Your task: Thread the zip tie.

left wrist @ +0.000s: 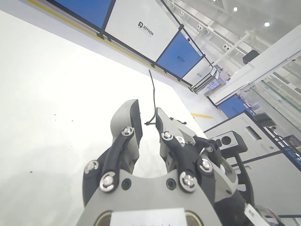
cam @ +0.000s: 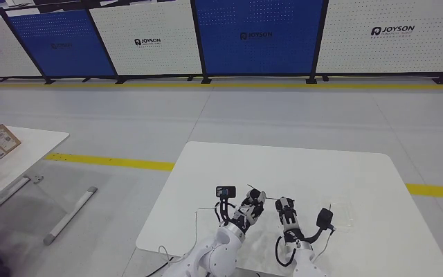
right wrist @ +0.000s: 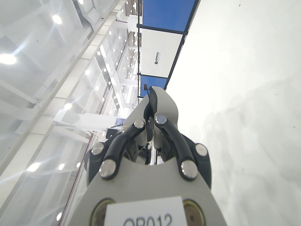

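Item inspected: the thin black plastic zip tie. It is held clear of the white rectangular surface, between the two arms, around mid-depth and about mid-width. Its small square head pokes out just past the tips of the right end effector, which is clamped hard on the strap. The loose tail runs into the left end effector, whose jaws stand apart. The strap lies close to one inner pad; I cannot tell whether it touches.

Finding: no closed loop is visible, so I judge the threading not yet done.

Hazards: the strap is slender and springy, and nothing steadies the tail while the left jaws are apart. It could flick aside, or be pinched off-centre and bent away from the head. The head's slot is small, so a slight twist in the right grip would spoil the alignment. If that grip slackens, the tie may drop onto the white surface.

Clearance: there is open room to the far side and to the left. A faint clear item, too indistinct to identify, lies near the right arm.
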You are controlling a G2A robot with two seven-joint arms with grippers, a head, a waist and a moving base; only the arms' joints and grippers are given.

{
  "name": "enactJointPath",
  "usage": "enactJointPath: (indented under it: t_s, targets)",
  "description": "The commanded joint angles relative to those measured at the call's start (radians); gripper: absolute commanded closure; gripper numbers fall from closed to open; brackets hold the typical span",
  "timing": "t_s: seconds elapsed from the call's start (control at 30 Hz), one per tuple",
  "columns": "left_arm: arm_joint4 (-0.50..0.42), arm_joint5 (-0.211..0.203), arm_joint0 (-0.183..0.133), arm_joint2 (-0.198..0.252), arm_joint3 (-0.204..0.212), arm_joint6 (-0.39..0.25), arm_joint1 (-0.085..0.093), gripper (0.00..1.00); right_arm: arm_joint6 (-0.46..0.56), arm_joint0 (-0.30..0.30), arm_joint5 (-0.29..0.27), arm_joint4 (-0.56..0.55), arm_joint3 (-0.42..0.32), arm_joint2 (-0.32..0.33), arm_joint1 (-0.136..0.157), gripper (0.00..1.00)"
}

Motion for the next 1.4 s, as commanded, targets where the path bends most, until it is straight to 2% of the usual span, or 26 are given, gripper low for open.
enactJointPath:
  t_s: [0.0, 0.07, 0.23, 0.5, 0.93, 1.13, 1.37]
  targets:
    - [0.001, 0.002, -0.001, 0.0, 0.0, 0.0, -0.001, 0.89, -0.001, -0.002, 0.002, -0.004, -0.003, -0.001, 0.0, 1.0]
    - [0.004, 0.003, -0.001, 0.0, 0.001, 0.0, -0.002, 1.0, -0.002, -0.003, 0.003, -0.006, -0.004, -0.001, 0.0, 1.0]
    - [0.021, 0.004, -0.001, 0.006, 0.005, -0.005, -0.003, 1.0, -0.004, -0.003, 0.007, -0.007, -0.005, 0.0, 0.0, 1.0]
    - [0.022, -0.02, 0.01, 0.001, -0.015, -0.003, -0.004, 1.0, 0.034, 0.003, 0.007, 0.009, 0.001, 0.0, 0.0, 1.0]
    - [-0.001, -0.047, 0.026, -0.013, -0.036, -0.04, -0.002, 1.0, 0.048, -0.001, -0.051, 0.025, 0.006, 0.008, 0.002, 1.0]
    - [0.015, -0.031, 0.026, -0.017, -0.031, -0.016, -0.004, 1.0, 0.046, -0.016, -0.082, 0.035, -0.004, 0.02, 0.005, 1.0]
    - [-0.003, -0.058, 0.03, -0.017, -0.037, -0.031, -0.005, 1.0, 0.059, -0.01, -0.055, 0.024, 0.001, 0.015, 0.006, 1.0]
